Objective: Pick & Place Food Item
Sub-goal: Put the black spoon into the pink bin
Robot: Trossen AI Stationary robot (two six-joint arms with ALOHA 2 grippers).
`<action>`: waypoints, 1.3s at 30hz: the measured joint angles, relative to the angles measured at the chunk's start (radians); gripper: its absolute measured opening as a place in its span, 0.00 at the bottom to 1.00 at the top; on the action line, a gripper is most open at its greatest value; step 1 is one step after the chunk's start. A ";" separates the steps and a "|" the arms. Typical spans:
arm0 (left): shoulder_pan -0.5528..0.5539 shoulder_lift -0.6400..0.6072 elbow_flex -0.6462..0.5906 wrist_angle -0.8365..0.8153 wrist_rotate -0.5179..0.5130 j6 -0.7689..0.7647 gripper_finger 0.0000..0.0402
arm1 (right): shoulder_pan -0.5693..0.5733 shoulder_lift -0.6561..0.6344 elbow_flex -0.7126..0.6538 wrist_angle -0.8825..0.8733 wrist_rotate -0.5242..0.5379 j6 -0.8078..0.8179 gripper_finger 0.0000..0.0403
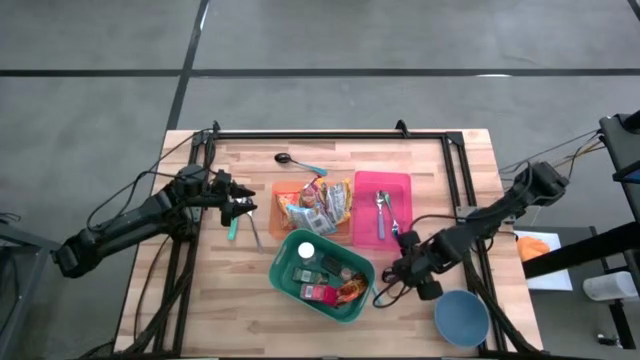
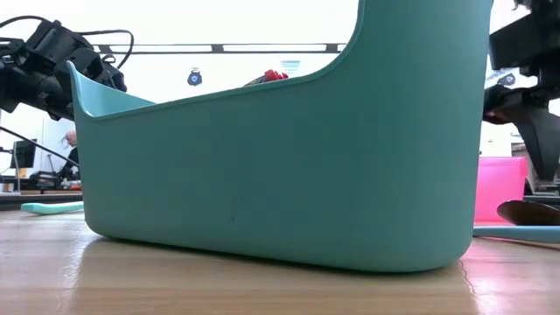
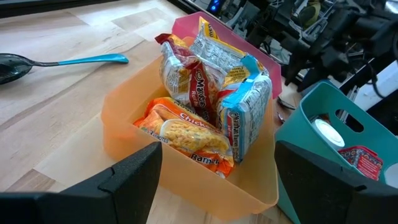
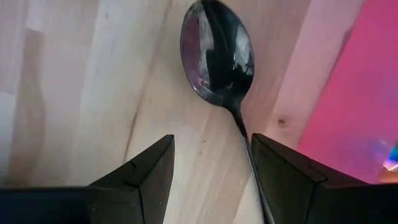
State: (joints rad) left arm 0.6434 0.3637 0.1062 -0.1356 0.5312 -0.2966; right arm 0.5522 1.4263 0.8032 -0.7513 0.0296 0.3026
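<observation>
Several ramen packets (image 3: 205,93) stand in an orange bin (image 1: 288,190) at the table's middle. My left gripper (image 1: 243,208) hovers just left of that bin, open, with nothing between its fingers (image 3: 134,171). A teal basket (image 1: 322,275) at the near middle holds a white-capped bottle (image 1: 306,251) and red packets (image 1: 322,292). My right gripper (image 1: 398,270) points down, right of the basket and near the pink bin (image 1: 381,208). It is open above a dark spoon (image 4: 217,53) that lies flat on the wood. The spoon's handle (image 4: 244,134) runs under the gap beside one finger.
A blue bowl (image 1: 462,318) sits near the front right corner. The pink bin holds a metal spoon (image 1: 381,205). A teal-handled spoon (image 1: 297,160) lies at the far middle, and a teal utensil (image 1: 233,229) and a fork (image 1: 255,233) lie under my left gripper. Black rails (image 1: 330,134) frame the table.
</observation>
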 joint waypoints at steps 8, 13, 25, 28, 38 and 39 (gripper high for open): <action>0.000 0.000 0.000 0.000 0.000 0.000 0.78 | 0.000 0.084 -0.001 0.005 0.042 -0.023 0.52; 0.000 0.000 0.000 0.000 0.000 0.000 0.78 | -0.003 0.127 -0.002 0.028 0.049 -0.022 0.52; 0.000 0.000 0.000 0.000 0.000 0.000 0.78 | -0.008 0.155 -0.018 0.071 0.032 -0.027 0.52; 0.000 0.000 0.000 0.000 0.000 0.000 0.78 | -0.010 0.151 -0.019 0.075 0.010 -0.028 0.52; 0.000 0.000 0.000 0.000 0.000 0.000 0.78 | -0.010 0.151 -0.019 0.080 0.000 -0.044 0.49; 0.000 0.000 0.000 0.000 0.000 0.000 0.78 | -0.010 0.151 -0.019 0.081 0.000 -0.044 0.46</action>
State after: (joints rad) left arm 0.6437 0.3637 0.1061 -0.1356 0.5312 -0.2966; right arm 0.5423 1.5772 0.7841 -0.6704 0.0296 0.2588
